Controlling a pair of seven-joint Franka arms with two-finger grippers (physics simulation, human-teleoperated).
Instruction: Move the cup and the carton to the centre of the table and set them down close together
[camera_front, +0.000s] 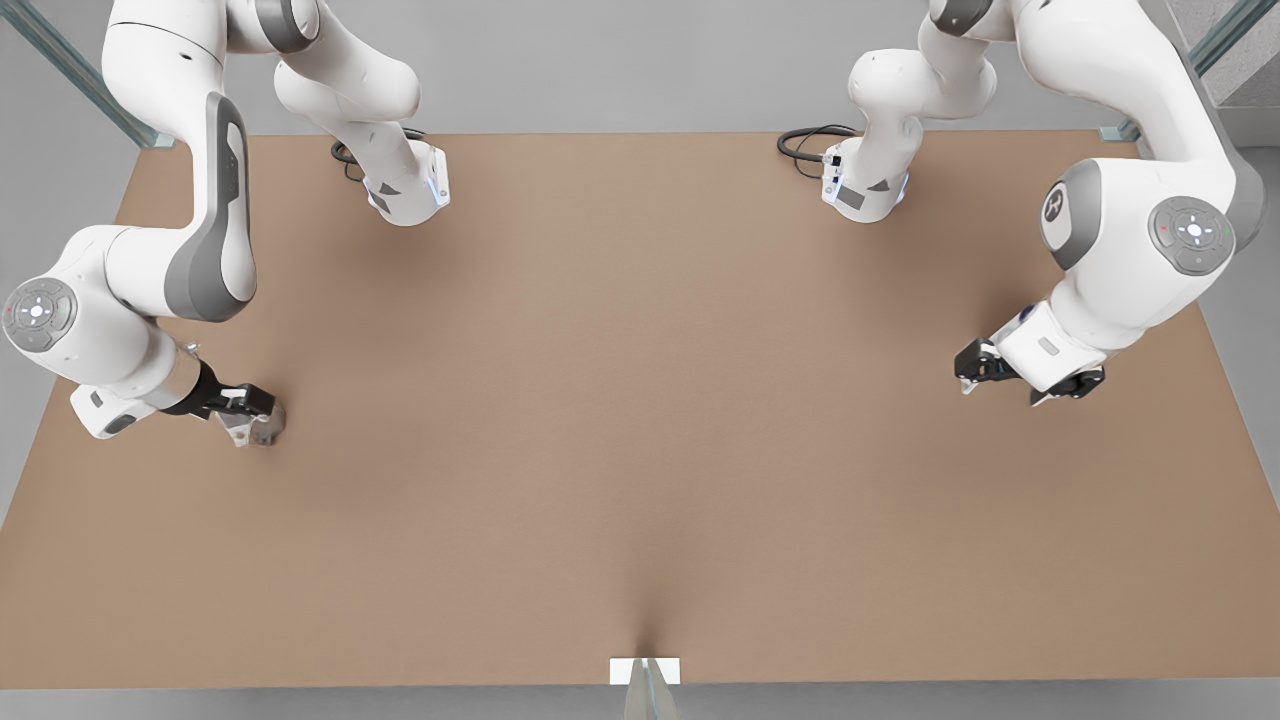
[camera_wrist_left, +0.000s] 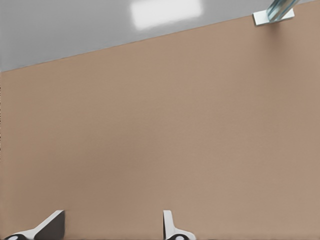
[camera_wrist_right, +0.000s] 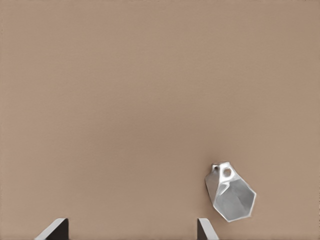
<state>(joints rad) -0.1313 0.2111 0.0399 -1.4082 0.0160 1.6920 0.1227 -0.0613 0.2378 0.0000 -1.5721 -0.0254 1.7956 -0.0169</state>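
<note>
The small white-grey faceted cup (camera_wrist_right: 230, 192) stands on the light-brown table (camera_front: 640, 400), its handle showing. In the front view the cup (camera_front: 268, 430) is near the table's left side. My right gripper (camera_front: 243, 422) hangs low right beside it and is open (camera_wrist_right: 130, 231); the cup sits just outside one fingertip, not between the fingers. My left gripper (camera_front: 1010, 388) hovers over the front view's right side of the table, open (camera_wrist_left: 112, 229), with only bare tabletop under it. The carton is out of view.
A white bracket with a glass post (camera_front: 645, 672) sits at the table's near edge, and the bracket (camera_wrist_left: 272, 15) also appears in the left wrist view. Both arm bases (camera_front: 408, 190) (camera_front: 865, 190) and their black cables stand along the far edge.
</note>
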